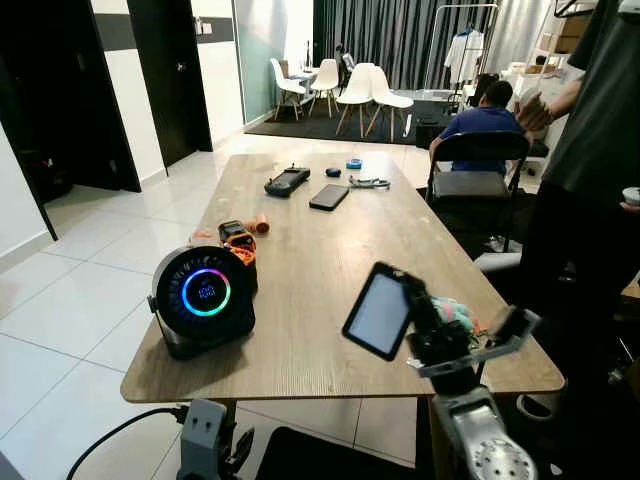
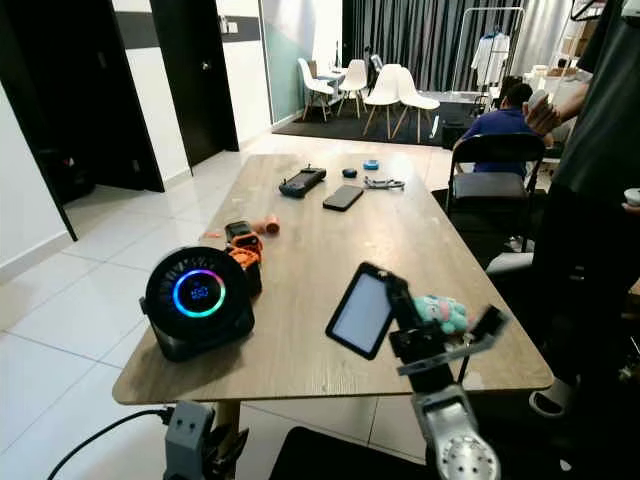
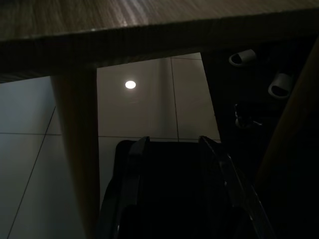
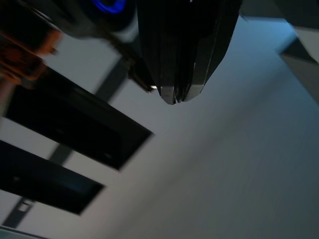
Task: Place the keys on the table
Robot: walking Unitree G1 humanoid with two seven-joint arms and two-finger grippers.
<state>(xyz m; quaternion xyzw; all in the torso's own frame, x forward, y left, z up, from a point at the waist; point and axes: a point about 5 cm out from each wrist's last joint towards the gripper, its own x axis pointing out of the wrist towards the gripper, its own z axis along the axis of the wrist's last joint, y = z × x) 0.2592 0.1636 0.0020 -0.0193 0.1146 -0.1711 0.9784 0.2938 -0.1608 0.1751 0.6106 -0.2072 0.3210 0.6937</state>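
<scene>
A small teal and pink plush keychain [image 1: 455, 312] hangs from my right gripper above the wooden table [image 1: 320, 260] close to its front right corner; the keys themselves are hidden behind my right wrist. My right gripper [image 1: 368, 308] hovers over the table's front edge just left of the plush, its flat black fingers [image 4: 175, 59] pressed shut and pointing left. A tiny metal glint sits beside the tips in the right wrist view; a flat black-framed thing with a pale face is held between them. My left gripper [image 3: 172, 169] hangs idle below the table's front edge, next to a table leg [image 3: 75, 149].
A round speaker with a glowing ring [image 1: 203, 295] and an orange-black object [image 1: 240, 240] stand front left. A phone [image 1: 329, 196], a controller [image 1: 287, 181] and small items lie at the far end. A person [image 1: 590, 200] stands at the right; another sits on a chair [image 1: 475, 165].
</scene>
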